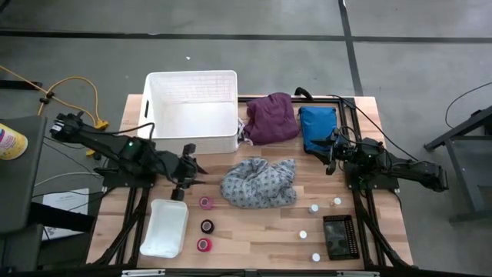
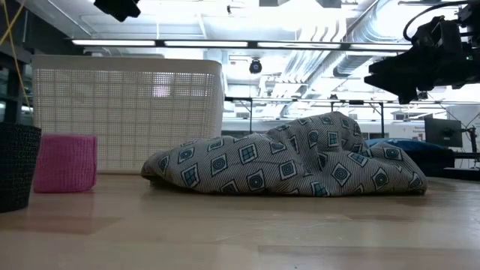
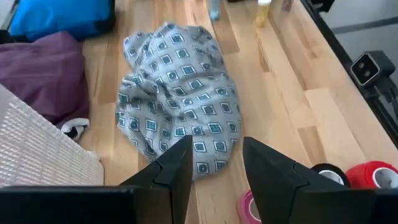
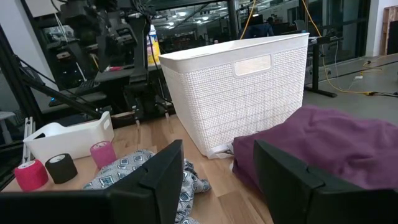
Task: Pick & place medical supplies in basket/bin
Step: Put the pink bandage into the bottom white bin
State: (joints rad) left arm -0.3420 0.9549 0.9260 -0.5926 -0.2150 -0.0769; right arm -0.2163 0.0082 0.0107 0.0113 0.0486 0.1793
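At eleven o'clock the empty basket (image 1: pixel 192 111) is stood; the grey cloth (image 1: pixel 259 182) is left at centre. The left gripper (image 1: pixel 187 171), jaws parted and unloaded, is heading for the pink tape roll, seemingly for grasping. The right gripper (image 1: pixel 332 156), released, is parked at three o'clock.

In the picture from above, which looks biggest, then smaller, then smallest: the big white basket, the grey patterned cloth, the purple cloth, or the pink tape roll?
1. White rectangular plastic basket
2. Grey patterned cloth
3. Purple cloth, slightly smaller than the grey one
4. Pink tape roll, by far the smallest
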